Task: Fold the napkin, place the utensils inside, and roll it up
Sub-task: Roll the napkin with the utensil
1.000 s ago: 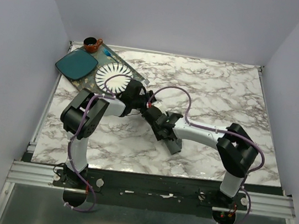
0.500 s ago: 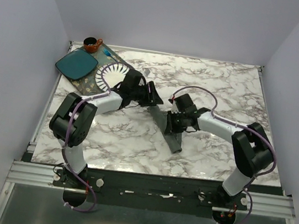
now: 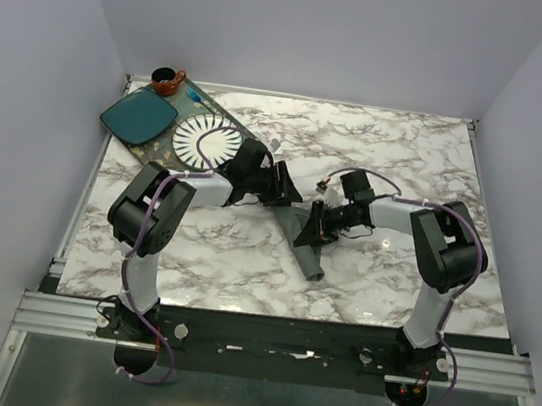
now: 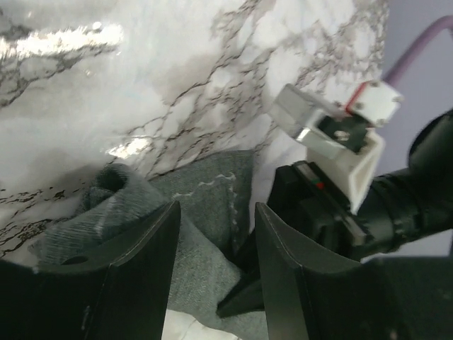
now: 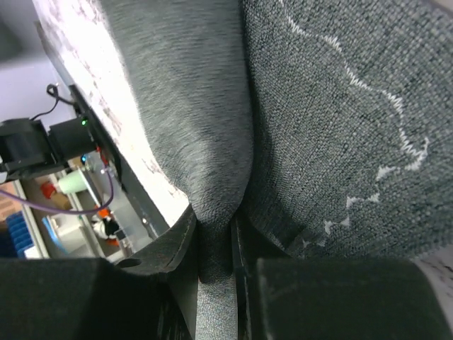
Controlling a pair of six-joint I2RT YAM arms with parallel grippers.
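A teal plate (image 3: pixel 136 119) and a white ribbed plate (image 3: pixel 206 141) sit at the far-left corner of the surface (image 3: pixel 428 165). The left fingers (image 4: pixel 141 269) stand spread over the grey napkin (image 3: pixel 308 251), which lies bunched and partly rolled at mid-surface. The right fingers (image 5: pixel 177 244) pinch a fold of it.
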